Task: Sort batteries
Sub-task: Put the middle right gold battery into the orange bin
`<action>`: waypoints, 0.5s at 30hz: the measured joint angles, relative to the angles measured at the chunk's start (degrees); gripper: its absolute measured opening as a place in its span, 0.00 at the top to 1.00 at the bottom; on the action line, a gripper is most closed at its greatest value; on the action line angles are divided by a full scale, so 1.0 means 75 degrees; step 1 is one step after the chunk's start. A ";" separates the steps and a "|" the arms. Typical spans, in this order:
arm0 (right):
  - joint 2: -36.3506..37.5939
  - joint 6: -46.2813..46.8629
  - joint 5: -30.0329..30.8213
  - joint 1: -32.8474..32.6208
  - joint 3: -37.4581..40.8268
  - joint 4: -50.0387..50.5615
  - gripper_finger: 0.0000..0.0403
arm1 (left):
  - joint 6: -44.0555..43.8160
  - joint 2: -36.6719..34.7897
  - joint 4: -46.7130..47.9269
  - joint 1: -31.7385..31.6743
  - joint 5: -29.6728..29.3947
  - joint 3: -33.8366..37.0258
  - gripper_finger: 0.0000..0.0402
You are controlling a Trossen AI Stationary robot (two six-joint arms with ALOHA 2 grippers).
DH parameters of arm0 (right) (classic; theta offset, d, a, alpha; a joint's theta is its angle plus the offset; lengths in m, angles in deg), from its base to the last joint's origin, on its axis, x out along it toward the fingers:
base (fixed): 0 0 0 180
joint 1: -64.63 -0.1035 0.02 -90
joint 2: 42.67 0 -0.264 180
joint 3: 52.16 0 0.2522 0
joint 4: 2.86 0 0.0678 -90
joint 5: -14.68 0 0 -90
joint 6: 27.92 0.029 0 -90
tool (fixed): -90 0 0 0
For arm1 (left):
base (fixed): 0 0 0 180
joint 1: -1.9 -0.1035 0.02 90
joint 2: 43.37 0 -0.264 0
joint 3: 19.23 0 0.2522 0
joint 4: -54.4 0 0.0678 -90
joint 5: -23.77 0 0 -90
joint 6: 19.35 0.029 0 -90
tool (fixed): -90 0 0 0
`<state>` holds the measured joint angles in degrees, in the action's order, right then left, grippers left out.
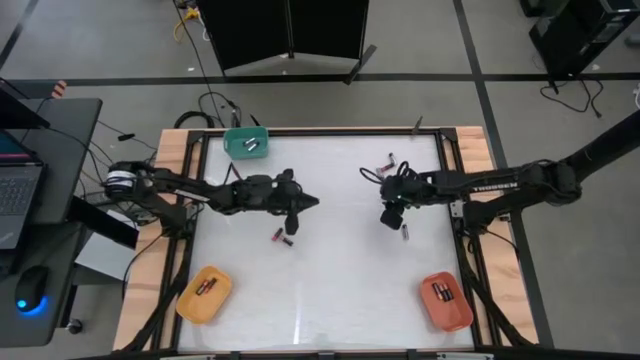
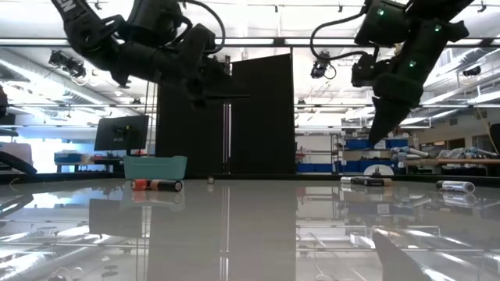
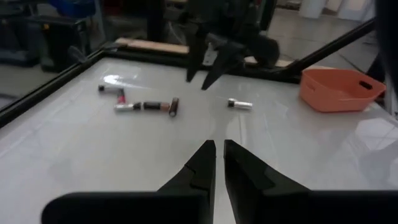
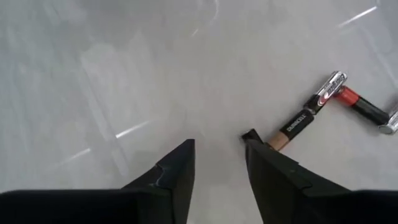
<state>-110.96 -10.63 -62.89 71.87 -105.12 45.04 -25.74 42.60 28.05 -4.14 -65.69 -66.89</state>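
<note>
High view: the left tool (image 1: 293,222) hangs over mid-tabletop (image 1: 330,290), just above a loose pair of batteries (image 1: 282,238). The right tool (image 1: 391,217) sits further right, beside one lone battery (image 1: 405,232).
High view, trays: the green tray (image 1: 245,141), yellow tray (image 1: 204,293) and orange tray (image 1: 446,301) each hold sorted cells at the tabletop's edges, which I judge is why the loose ones lie in the open middle, awaiting pickup.
High view, extras: two more batteries (image 1: 390,160) lie near the far edge.
Low view: both arms are clear of the surface, neither tool touching anything. The green tray (image 2: 155,166) stands with batteries (image 2: 156,186) in front of it. This view alone shows height above the tabletop.
Left wrist view: the left tool (image 3: 219,147) is nearly closed, a thin slit between its fingers, holding nothing. Beyond lie a battery group (image 3: 146,105), a single cell (image 3: 239,104) and the orange tray (image 3: 339,89). The right arm's tool (image 3: 207,65) points down over them.
Right wrist view: the right tool (image 4: 217,146) stands apart with nothing between the fingers. A copper-ended battery (image 4: 293,129) lies just beside one fingertip (image 4: 252,137), touching a silver-and-black one (image 4: 360,107). Only here does the label detail show. I judge the gap suits straddling a cell.
</note>
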 joint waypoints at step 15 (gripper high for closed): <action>-0.0788 -0.2147 -0.1420 0.1287 -0.0002 0.0123 0.59 | 0.0037 0.0015 -0.0112 0.0026 0.0168 0.0209 0.90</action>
<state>-116.87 -26.73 -73.53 81.52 -105.14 45.96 -25.46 42.71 27.21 -3.95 -64.42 -65.32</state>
